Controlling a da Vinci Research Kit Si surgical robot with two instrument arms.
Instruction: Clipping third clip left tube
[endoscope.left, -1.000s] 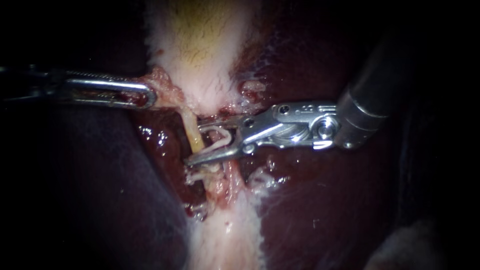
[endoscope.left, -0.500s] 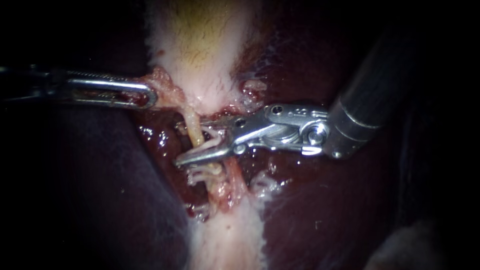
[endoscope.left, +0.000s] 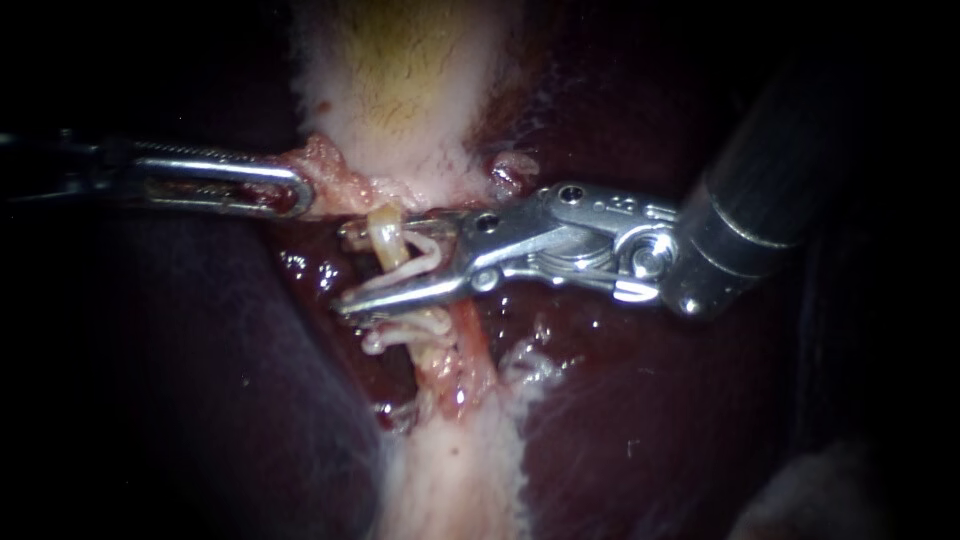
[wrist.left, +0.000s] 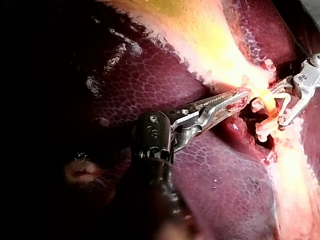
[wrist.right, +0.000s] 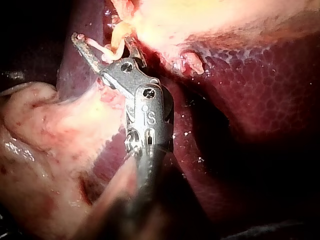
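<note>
Between the right instrument's (endoscope.left: 350, 268) jaws: left tube (endoscope.left: 385, 225), straddled crosswise. Jaws stand wide, holding an unclosed white clip (endoscope.left: 425, 248) seated between them (not squeezed yet). Just beyond the lower jaw, one placed clip (endoscope.left: 405, 335) sits on the tube; can't confirm a second. Left instrument (endoscope.left: 300, 190) is clamped on tissue (endoscope.left: 325, 165) at the gallbladder (endoscope.left: 400, 60) neck. Left to do, I'd judge: close, release, back out.

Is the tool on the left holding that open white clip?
No, the open clip sits in the jaws of the right instrument, astride the tube, while the left instrument grips pink tissue.
</note>
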